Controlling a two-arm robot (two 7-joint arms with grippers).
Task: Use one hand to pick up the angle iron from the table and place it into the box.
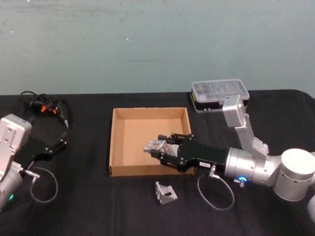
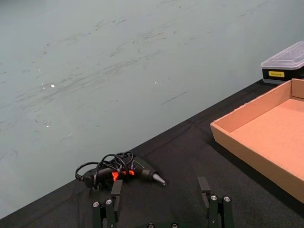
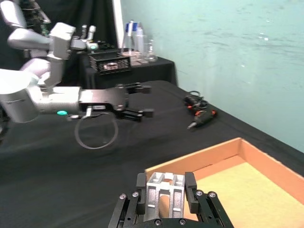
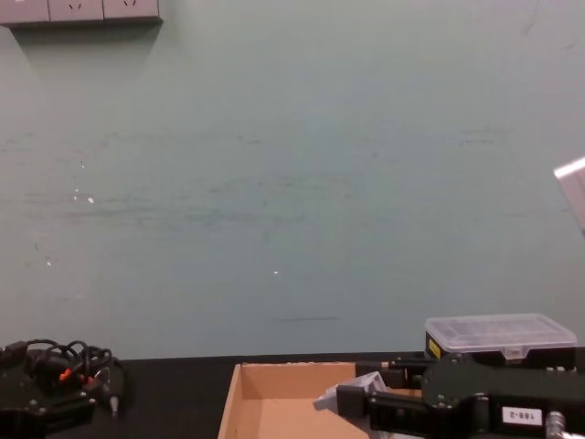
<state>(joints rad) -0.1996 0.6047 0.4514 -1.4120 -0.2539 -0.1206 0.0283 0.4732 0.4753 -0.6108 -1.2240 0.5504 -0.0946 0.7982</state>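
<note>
My right gripper (image 1: 162, 148) hangs over the brown cardboard box (image 1: 114, 143), shut on a silver angle iron (image 1: 154, 145). In the right wrist view the angle iron (image 3: 165, 192) sits clamped between the two black fingers above the box's near wall (image 3: 209, 154). In the chest view the held angle iron (image 4: 352, 388) hovers above the box (image 4: 274, 393). A second angle iron (image 1: 166, 193) lies on the black table (image 1: 88, 206) just in front of the box. My left gripper (image 1: 60, 141) rests open at the left, nothing between its fingers (image 2: 111, 204).
A black device with looped cables and orange bits (image 1: 44, 107) lies at the back left. Behind the box's right corner stands a black case with a clear lid (image 1: 220, 95). A grey cable loop (image 1: 215, 194) hangs from the right arm.
</note>
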